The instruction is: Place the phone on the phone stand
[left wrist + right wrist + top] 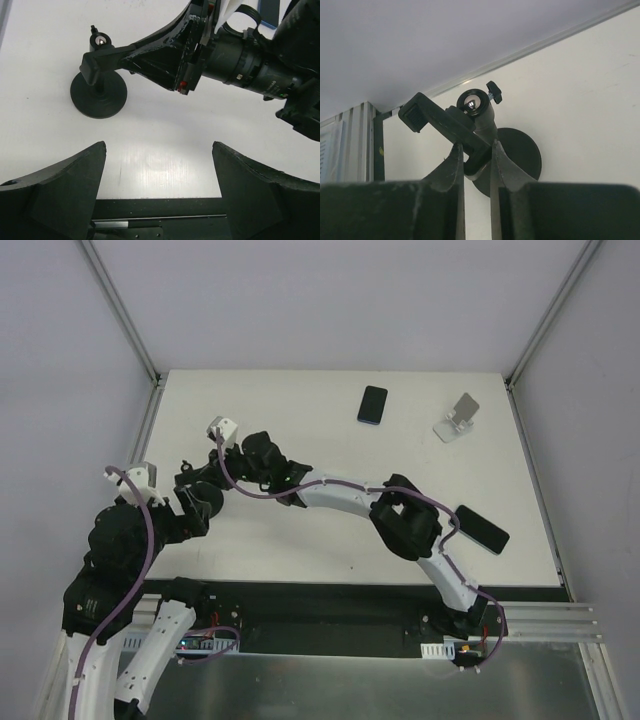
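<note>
The phone stand (98,94), black with a round disc base and a jointed clamp arm, stands upright at the table's left (203,498). My right gripper (475,145) reaches across and is shut on the lower end of its clamp arm (436,121); it also shows in the left wrist view (150,57). My left gripper (159,145) is open and empty, well above the table just in front of the stand. The phone (372,404), small and black with a blue rim, lies flat at the back centre, far from both grippers.
A longer glossy black phone (482,528) lies at the right, near the right arm's elbow. A small silver folded-metal stand (457,418) sits at the back right. The table's front edge (160,200) is nearer to me than my left fingers.
</note>
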### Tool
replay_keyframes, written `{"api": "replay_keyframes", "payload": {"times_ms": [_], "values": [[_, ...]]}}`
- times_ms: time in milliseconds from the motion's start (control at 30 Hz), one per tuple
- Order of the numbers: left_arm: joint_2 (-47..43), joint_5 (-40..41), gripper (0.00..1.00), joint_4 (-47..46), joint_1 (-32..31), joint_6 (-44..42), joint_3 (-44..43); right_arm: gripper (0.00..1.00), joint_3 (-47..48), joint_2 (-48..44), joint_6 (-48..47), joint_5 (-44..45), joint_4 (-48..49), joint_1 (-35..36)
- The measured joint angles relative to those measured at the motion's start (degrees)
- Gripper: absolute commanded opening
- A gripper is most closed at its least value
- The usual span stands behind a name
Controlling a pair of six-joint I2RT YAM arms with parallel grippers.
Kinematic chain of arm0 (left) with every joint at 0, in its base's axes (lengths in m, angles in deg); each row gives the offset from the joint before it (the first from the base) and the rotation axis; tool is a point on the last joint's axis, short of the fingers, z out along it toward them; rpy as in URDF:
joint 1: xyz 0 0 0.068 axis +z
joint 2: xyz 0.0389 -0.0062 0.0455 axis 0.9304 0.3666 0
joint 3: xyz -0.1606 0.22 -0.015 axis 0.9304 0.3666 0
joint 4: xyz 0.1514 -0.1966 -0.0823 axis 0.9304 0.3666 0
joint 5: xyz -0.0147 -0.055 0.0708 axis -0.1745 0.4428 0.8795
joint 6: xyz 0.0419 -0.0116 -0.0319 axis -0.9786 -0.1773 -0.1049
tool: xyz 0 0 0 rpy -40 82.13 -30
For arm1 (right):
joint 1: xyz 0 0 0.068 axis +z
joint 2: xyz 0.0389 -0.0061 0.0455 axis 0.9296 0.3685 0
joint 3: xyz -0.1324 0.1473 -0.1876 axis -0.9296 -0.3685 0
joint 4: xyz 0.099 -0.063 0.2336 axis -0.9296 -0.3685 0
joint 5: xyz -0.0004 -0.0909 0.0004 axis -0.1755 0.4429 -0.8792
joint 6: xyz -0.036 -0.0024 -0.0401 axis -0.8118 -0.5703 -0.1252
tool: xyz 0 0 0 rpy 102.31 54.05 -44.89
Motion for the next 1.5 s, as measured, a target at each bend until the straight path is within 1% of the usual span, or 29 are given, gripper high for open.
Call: {"api": "replay_keyframes", "payload": {"times_ms": [167,267,433,600,733,833,933,1033,1167,1267,1300,1333,1367,1433,1467,1500], "values": [[2.95,-3.96,0.84,-5.05,0.00,0.04,2.67,0.01,-10.29,-7.98,-2.78,-0.28,-0.68,-0.72],[6.05,-7.04,0.82,-9.07,0.00,0.17,3.08,0.01,-16.59,-13.27,-4.04,-1.07,-1.46,-2.64],[14.10,-11.98,0.82,-18.12,0.00,0.35,3.17,0.01,-26.95,-21.46,-5.18,-1.55,-1.20,-8.74],[25.27,-16.46,0.79,-27.28,0.00,0.46,1.92,0.01,-34.42,-26.77,-4.74,-0.39,1.27,-15.21],[33.05,-19.76,0.78,-31.80,0.00,0.17,0.02,0.01,-34.93,-27.30,-4.72,1.44,1.11,-16.65],[35.21,-22.12,0.78,-33.48,0.00,-1.16,-0.07,0.01,-33.90,-27.34,-5.25,2.34,-1.03,-16.26],[35.06,-23.19,0.78,-35.41,0.00,-2.95,1.11,0.01,-30.64,-27.34,-6.62,3.06,-7.08,-16.09],[33.94,-23.54,0.78,-37.20,0.00,-4.85,4.24,0.01,-28.35,-27.34,-8.15,3.41,-11.72,-16.06],[33.51,-24.00,0.77,-37.55,0.02,-6.56,7.63,0.01,-24.92,-27.32,-10.86,3.80,-18.43,-16.00],[33.64,-25.14,0.77,-37.53,0.04,-6.78,8.52,0.01,-23.78,-27.32,-12.28,3.89,-20.87,-16.00],[33.73,-25.46,0.77,-37.62,0.04,-6.78,8.52,0.08,-23.47,-27.32,-12.59,3.98,-21.44,-15.93],[33.75,-25.66,0.77,-37.73,0.04,-6.80,8.52,0.22,-23.17,-27.28,-12.85,4.09,-22.03,-15.76],[33.75,-25.97,0.77,-37.81,0.04,-6.80,8.52,0.46,-22.88,-27.28,-12.98,4.33,-22.51,-15.65],[33.75,-26.51,0.77,-38.05,0.07,-6.84,8.52,0.62,-22.47,-27.26,-13.11,4.61,-23.28,-15.34],[33.73,-26.53,0.77,-38.14,0.07,-6.95,8.52,0.72,-22.21,-27.26,-12.92,4.74,-23.85,-15.19],[33.73,-26.51,0.77,-38.21,0.07,-7.08,8.52,0.76,-21.94,-27.26,-12.68,4.72,-24.33,-15.02]]}}
